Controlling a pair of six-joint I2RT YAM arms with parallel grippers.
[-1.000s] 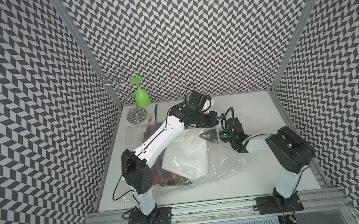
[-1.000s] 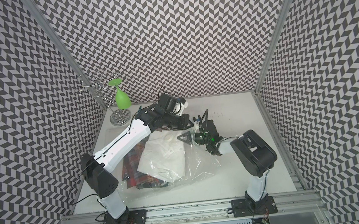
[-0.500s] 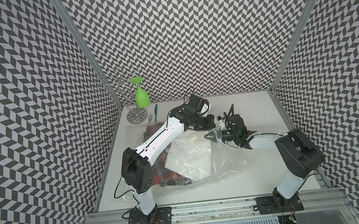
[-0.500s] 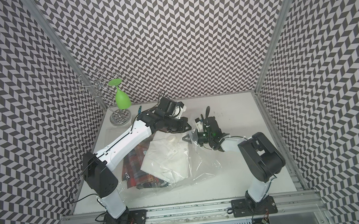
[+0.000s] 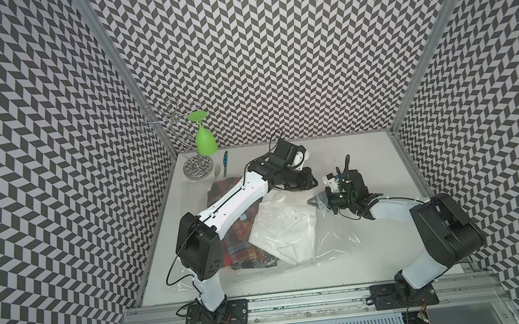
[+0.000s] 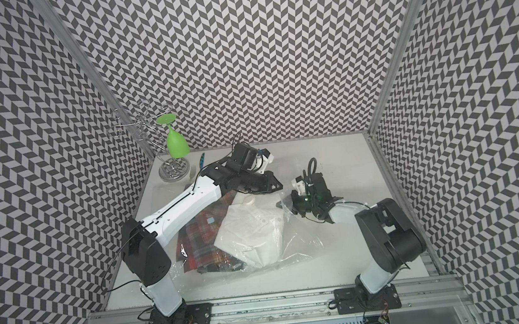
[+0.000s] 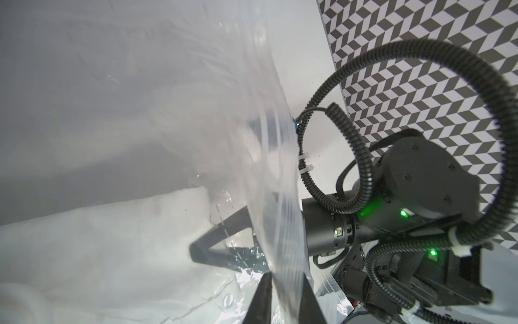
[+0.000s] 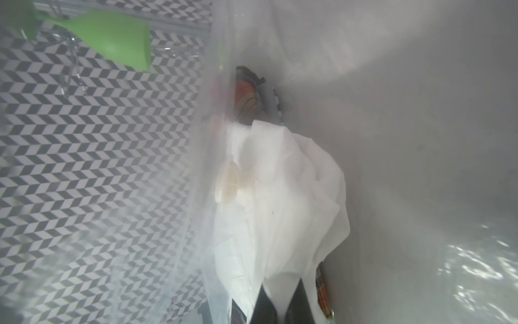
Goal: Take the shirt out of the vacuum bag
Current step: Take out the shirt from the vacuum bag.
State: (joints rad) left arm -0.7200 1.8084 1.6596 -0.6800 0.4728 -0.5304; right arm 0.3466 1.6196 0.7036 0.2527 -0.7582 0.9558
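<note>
The vacuum bag point(image 5: 332, 237) point(image 6: 295, 238) lies crumpled mid-table, its white valve cap point(image 5: 279, 197) point(image 6: 248, 200) facing up. Inside lie a white shirt point(image 5: 285, 232) point(image 8: 294, 196) and a plaid cloth point(image 5: 241, 247) point(image 6: 200, 241). My right gripper point(image 5: 313, 200) point(image 8: 280, 283) reaches into the bag's mouth, shut on a fold of the white shirt. Its fingers point(image 7: 213, 238) show through the film. My left gripper point(image 5: 311, 183) point(image 7: 286, 276) is at the mouth's far edge, open, with the bag's edge point(image 7: 280, 196) running loosely between its fingers.
At the back left corner, a wire rack point(image 5: 179, 135) holds an upside-down green glass point(image 5: 205, 139) point(image 8: 112, 36). A fork point(image 5: 217, 169) and a blue-handled utensil point(image 5: 225, 161) lie beside it. Patterned walls close three sides.
My left gripper's jaws have parted on the bag's edge. The right arm's elbow has swung out to the right, and its gripper has drawn slightly right with the shirt.
</note>
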